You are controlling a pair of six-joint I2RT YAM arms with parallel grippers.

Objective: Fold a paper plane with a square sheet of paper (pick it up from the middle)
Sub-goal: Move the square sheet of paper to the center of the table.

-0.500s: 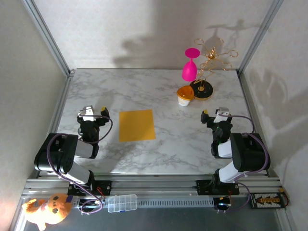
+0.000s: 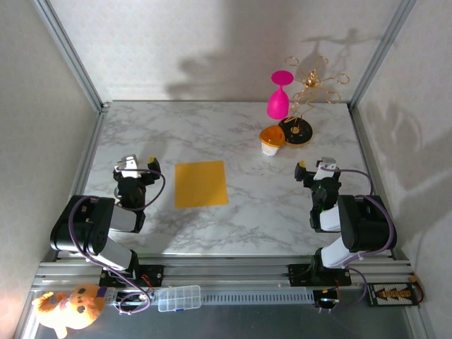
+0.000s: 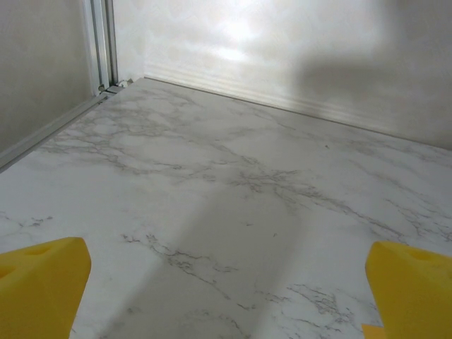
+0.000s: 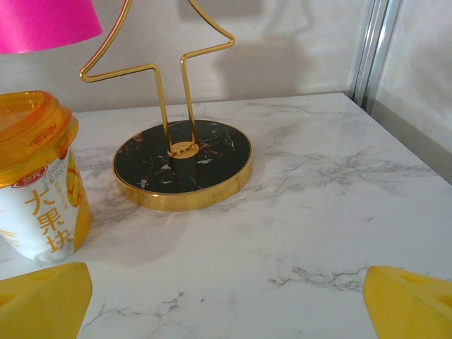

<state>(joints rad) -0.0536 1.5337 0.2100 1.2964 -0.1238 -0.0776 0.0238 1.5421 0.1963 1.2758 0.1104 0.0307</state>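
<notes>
Yellow-orange square sheet of paper (image 2: pixel 201 183) lies flat on the marble table (image 2: pixel 212 127), betw. the two arms and nearer the left one. Sheet is unfolded, no creases visible, edges slightly skewed to the table edge. Nothing touches it.

Left gripper (image 2: pixel 139 164): held above the table, just left of the sheet and apart from it. Wrist cam shows yellow fingers (image 3: pixel 42 282) at opposite frame edges. Jaws are spread wide w/ bare marble betw. them, nothing held.

Right gripper (image 2: pixel 314 166): well right of the sheet, on the near side of the cup. Wrist cam shows yellow fingers (image 4: pixel 409 300) likewise far apart. Jaws are spread, nothing held.

Ahead of the right gripper:
- white cup w/ orange lid (image 2: pixel 271 140), upright, just beside the stand base
- black disc base w/ gold rim (image 2: pixel 296 132), carrying a gold wire stand (image 2: pixel 314 81)
- pink glass (image 2: pixel 278 99), foot uppermost, at the stand

Near rail, left of centre: plush toy (image 2: pixel 70 307) and clear plastic box (image 2: pixel 179 297), both off the marble
</notes>
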